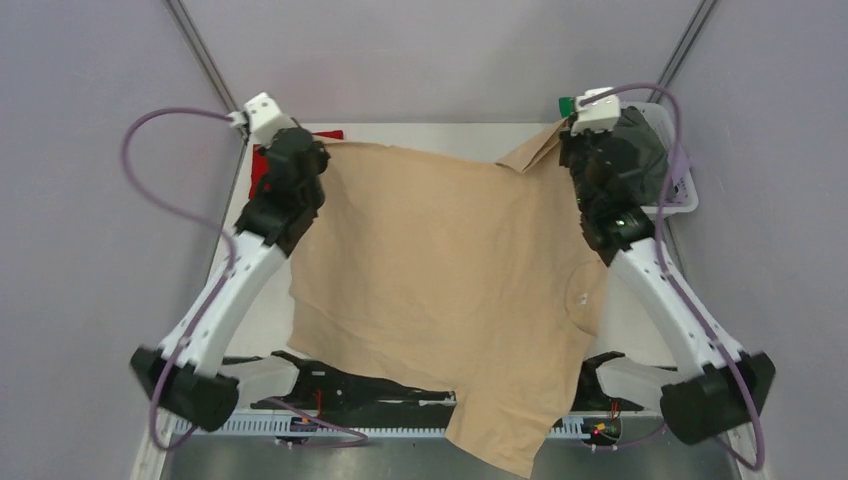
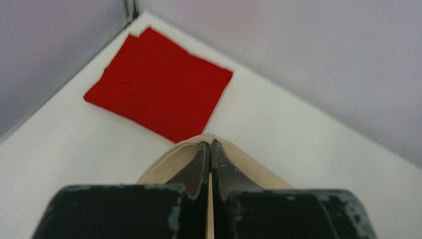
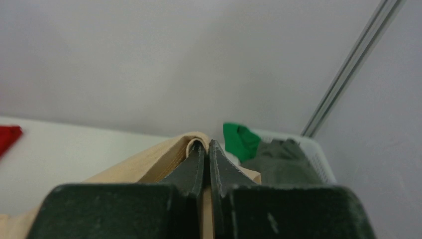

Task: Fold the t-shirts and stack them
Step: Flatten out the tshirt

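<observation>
A beige t-shirt (image 1: 450, 280) is held up spread out above the table, its near end hanging over the front edge. A small white label (image 1: 580, 297) shows near its right side. My left gripper (image 1: 300, 150) is shut on the shirt's far left corner (image 2: 171, 159). My right gripper (image 1: 578, 140) is shut on its far right corner (image 3: 164, 159), which is lifted and folded over. A red t-shirt (image 2: 159, 94), folded to a rectangle, lies flat at the far left corner of the table (image 1: 262, 165), just beyond the left gripper.
A white basket (image 1: 680, 195) with dark grey cloth (image 3: 281, 162) and a green cloth (image 3: 240, 140) stands at the far right. Grey walls close in the table on three sides. The arm bases stand at the near edge.
</observation>
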Motion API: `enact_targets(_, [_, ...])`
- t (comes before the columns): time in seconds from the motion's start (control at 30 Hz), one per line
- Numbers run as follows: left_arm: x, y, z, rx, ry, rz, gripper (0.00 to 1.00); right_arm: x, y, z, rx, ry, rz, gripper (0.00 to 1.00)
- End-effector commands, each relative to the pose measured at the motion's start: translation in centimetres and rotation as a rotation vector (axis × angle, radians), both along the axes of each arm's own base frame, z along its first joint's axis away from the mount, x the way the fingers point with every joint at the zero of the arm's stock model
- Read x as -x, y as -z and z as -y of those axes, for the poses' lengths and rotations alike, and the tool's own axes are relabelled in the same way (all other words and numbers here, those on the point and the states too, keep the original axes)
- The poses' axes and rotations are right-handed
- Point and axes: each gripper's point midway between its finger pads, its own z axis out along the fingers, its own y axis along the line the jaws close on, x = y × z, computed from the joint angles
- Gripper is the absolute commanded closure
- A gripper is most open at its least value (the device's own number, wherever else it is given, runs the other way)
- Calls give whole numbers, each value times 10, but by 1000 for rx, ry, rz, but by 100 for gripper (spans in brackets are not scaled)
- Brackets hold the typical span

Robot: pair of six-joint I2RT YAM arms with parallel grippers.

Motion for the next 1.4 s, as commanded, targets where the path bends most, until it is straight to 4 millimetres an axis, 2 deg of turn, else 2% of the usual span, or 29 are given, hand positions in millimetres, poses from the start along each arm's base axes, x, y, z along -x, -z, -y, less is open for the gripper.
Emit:
enact_targets(0.0, [-85, 85, -3, 21, -51, -136, 98, -57, 58, 5, -19, 136, -25, 100])
enact_targets(0.03, [-102, 106, -1, 25, -44, -179, 98, -73, 84, 2, -4, 141, -76, 100])
enact_targets(0.1, [-133, 153, -1, 45, -46, -290, 97, -103, 122, -8, 11, 140, -159, 98])
enact_targets(0.13, [-144, 170, 1, 62, -35, -333, 92, -116, 139, -12, 20, 135, -199, 93])
enact_targets(0.17, [-155, 185, 1, 67, -38, -365, 79, -131, 153, -16, 24, 136, -221, 84])
enact_targets(0.2, [-163, 194, 1, 64, -39, -383, 60, -144, 172, -18, 33, 143, -254, 68])
enact_targets(0.23, [-172, 198, 2, 65, -33, -389, 39, -159, 172, -20, 36, 147, -262, 50])
enact_targets(0.27, [-178, 198, 5, 67, -20, -394, 26, -173, 179, -23, 44, 148, -285, 36])
enact_targets(0.3, [-184, 192, 8, 68, 0, -381, 5, -186, 175, -25, 48, 144, -303, 15])
enact_targets(0.33, [-189, 183, 11, 71, 18, -360, 1, -200, 170, -26, 48, 151, -318, 5])
enact_targets(0.43, [-193, 155, 22, 95, 78, -304, 0, -207, 164, -27, 50, 160, -371, 2])
enact_targets(0.53, [-183, 137, 33, 124, 151, -289, 0, -185, 170, -27, 24, 136, -419, 2])
enact_targets(0.67, [-152, 136, 50, 158, 248, -334, 0, -137, 195, -40, -49, 18, -526, 2])
enact_targets(0.73, [-129, 145, 61, 176, 292, -373, 0, -109, 213, -50, -107, -45, -587, 2])
enact_targets(0.87, [-76, 177, 89, 196, 397, -459, 0, -50, 254, -50, -172, -81, -701, 2])
enact_targets(1.03, [-25, 222, 113, 169, 466, -578, 0, 1, 293, -44, -202, -82, -797, 2])
enact_targets(1.2, [-14, 260, 108, 150, 422, -674, 0, 24, 324, -35, -173, -59, -882, 2])
enact_targets(1.37, [-28, 285, 104, 128, 376, -731, 0, 21, 336, -23, -116, 8, -909, 2])
